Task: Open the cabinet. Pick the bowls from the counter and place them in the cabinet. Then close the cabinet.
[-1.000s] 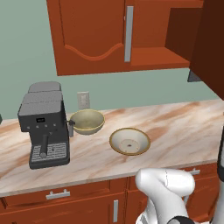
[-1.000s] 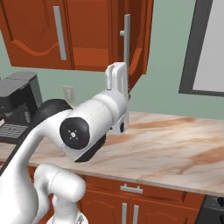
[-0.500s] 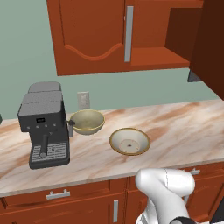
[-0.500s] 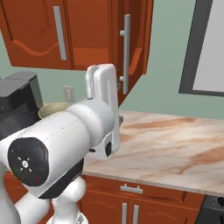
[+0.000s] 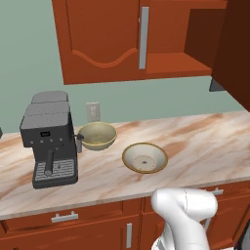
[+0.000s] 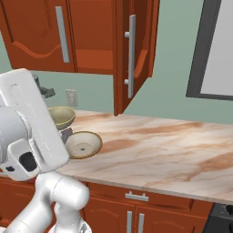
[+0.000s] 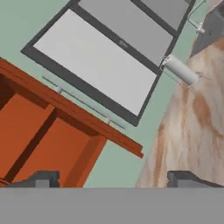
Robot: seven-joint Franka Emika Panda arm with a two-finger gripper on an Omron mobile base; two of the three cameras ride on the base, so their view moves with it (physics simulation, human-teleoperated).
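- Gripper: the two dark fingertips sit far apart at the bottom corners of the hand view; jaws spread wide, nothing held between them.
- Arm pose: a large white link fills the left of the right base view, raised and tilted.
- Cabinet: upper centre of the left base view; right door swung open, left door shut, shelf bare.
- Deep bowl: centre left, on the counter, just beside the coffee machine.
- Shallow bowl: centre, near the deep bowl, apart from it.
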